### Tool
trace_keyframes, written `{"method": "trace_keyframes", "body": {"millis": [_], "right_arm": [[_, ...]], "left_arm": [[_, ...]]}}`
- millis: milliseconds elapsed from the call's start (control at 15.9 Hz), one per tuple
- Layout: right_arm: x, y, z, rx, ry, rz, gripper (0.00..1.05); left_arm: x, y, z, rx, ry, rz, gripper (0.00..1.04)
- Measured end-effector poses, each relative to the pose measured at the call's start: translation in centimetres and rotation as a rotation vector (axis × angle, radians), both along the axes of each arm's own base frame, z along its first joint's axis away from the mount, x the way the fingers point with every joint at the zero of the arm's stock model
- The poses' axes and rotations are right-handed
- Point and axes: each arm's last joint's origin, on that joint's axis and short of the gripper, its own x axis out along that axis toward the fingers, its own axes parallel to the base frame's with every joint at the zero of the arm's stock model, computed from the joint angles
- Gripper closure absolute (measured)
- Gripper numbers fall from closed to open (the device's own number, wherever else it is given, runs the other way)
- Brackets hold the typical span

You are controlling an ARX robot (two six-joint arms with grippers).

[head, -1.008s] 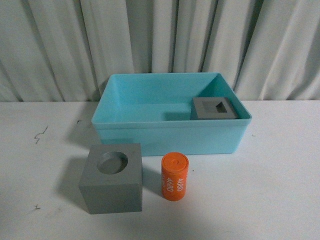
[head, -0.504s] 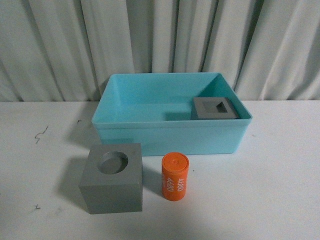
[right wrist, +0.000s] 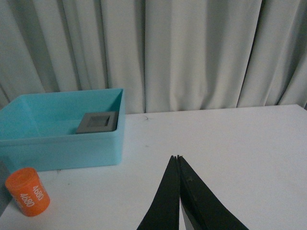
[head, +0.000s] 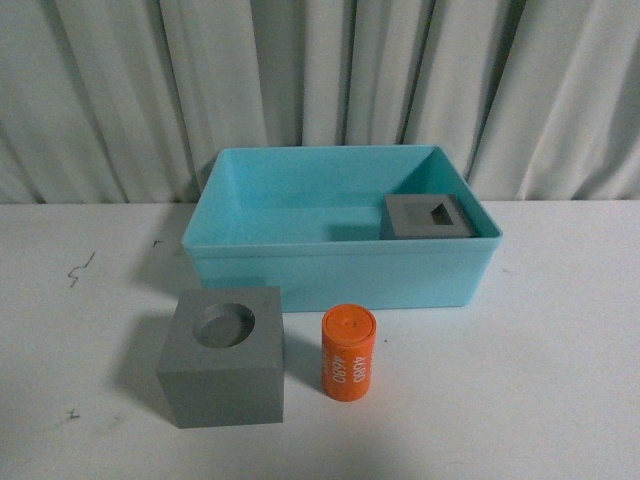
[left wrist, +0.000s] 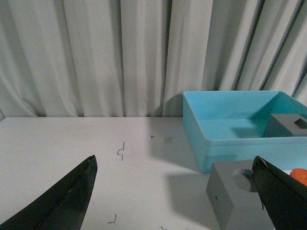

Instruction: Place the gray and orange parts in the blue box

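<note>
The turquoise blue box (head: 340,265) stands at the table's middle back. A gray cube with a square recess (head: 428,217) lies inside it at the right; it also shows in the left wrist view (left wrist: 288,125) and the right wrist view (right wrist: 98,122). A gray cube with a round recess (head: 224,355) stands in front of the box, left. The orange cylinder (head: 348,352) with white digits stands upright beside it. Neither arm shows in the front view. My left gripper (left wrist: 175,165) is open and empty, left of the round-recess cube (left wrist: 237,196). My right gripper (right wrist: 177,157) is shut and empty, right of the cylinder (right wrist: 28,197).
White pleated curtains (head: 320,90) hang behind the white table (head: 560,380). Small dark marks (head: 80,268) dot the table's left side.
The orange cylinder still stands upright in the same place. The cubes and the box have not moved.
</note>
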Motion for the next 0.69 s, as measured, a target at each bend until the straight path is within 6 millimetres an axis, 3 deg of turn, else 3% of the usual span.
{"method": "trace_keyframes", "body": {"millis": [63, 126, 315, 378, 441, 504, 630, 693], "right_arm": [[0.0, 0.0, 0.1, 0.0, -0.009, 0.001, 1.03], [0.0, 0.0, 0.1, 0.0, -0.006, 0.001, 0.95], [0.0, 0.0, 0.1, 0.0, -0.008, 0.0, 0.58], [0.0, 0.0, 0.1, 0.0, -0.008, 0.0, 0.46], [0.0, 0.0, 0.1, 0.0, -0.008, 0.0, 0.35], [0.0, 0.0, 0.1, -0.001, -0.01, 0.001, 0.24], [0.0, 0.0, 0.1, 0.0, -0.008, 0.0, 0.04], [0.0, 0.0, 0.1, 0.0, -0.008, 0.0, 0.08]], "left_arm": [[0.0, 0.0, 0.0, 0.0, 0.0, -0.001, 0.07], [0.0, 0.0, 0.0, 0.0, 0.0, -0.002, 0.07], [0.0, 0.0, 0.0, 0.0, 0.0, -0.001, 0.07], [0.0, 0.0, -0.2, -0.015, 0.048, 0.005, 0.07], [0.1, -0.2, 0.1, -0.089, 0.303, 0.043, 0.07], [1.4, -0.5, 0.9, -0.192, 0.459, 0.055, 0.07], [4.7, -2.3, 2.7, -0.271, 0.476, -0.048, 0.07], [6.7, -3.6, 3.2, -0.261, 0.475, -0.113, 0.07]]}}
